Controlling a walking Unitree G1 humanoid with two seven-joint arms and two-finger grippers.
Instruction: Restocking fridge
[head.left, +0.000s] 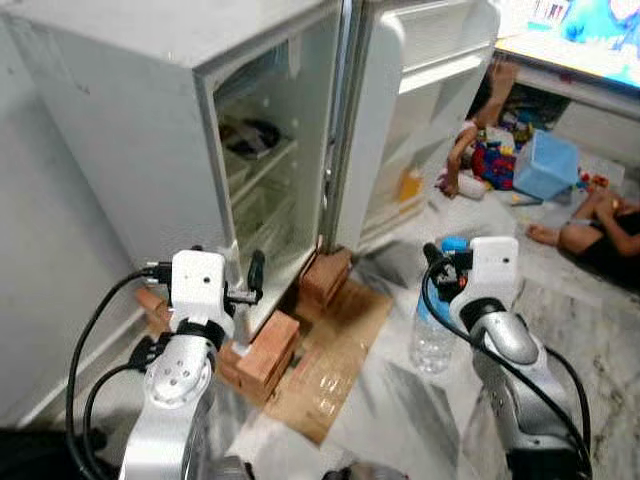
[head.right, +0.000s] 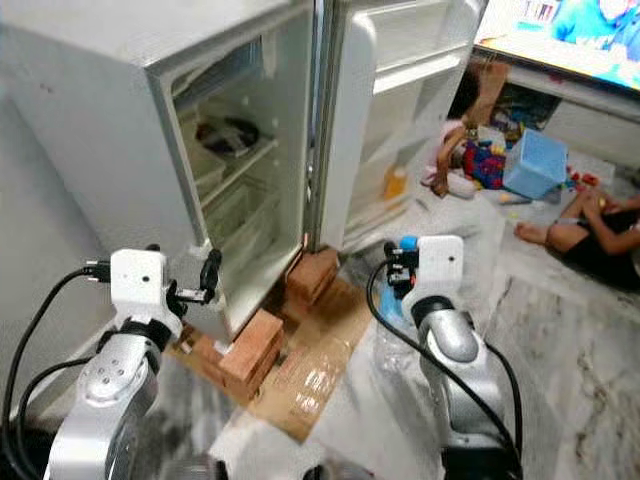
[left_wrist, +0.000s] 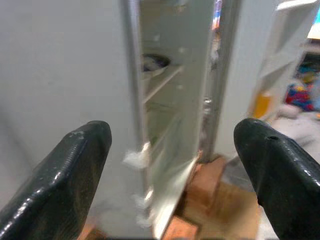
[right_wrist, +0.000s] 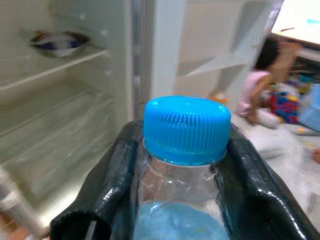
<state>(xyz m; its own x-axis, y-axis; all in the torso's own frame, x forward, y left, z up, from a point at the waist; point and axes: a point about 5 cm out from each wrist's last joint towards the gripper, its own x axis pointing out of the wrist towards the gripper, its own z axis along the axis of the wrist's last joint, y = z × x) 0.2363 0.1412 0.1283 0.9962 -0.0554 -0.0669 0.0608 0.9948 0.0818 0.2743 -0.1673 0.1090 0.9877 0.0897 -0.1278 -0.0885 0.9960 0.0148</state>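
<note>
A small white fridge (head.left: 150, 130) stands open ahead of me, its door (head.left: 410, 110) swung to the right. A dark bowl (head.left: 250, 135) sits on its upper shelf. My right gripper (head.left: 445, 262) is shut on the neck of a clear water bottle (head.left: 432, 335) with a blue cap (right_wrist: 186, 127), held upright above the floor to the right of the fridge. My left gripper (head.left: 250, 275) stands open in front of the fridge's lower left edge, holding nothing; its fingers (left_wrist: 65, 175) frame the shelves in the left wrist view.
Red bricks (head.left: 265, 355) prop the fridge, and flattened cardboard (head.left: 330, 370) lies on the marble floor before it. Two people sit on the floor at the right, one (head.left: 475, 140) by toys and a blue box (head.left: 545, 165), another (head.left: 600, 230) further right. A yellow item (head.left: 410, 185) sits in the door.
</note>
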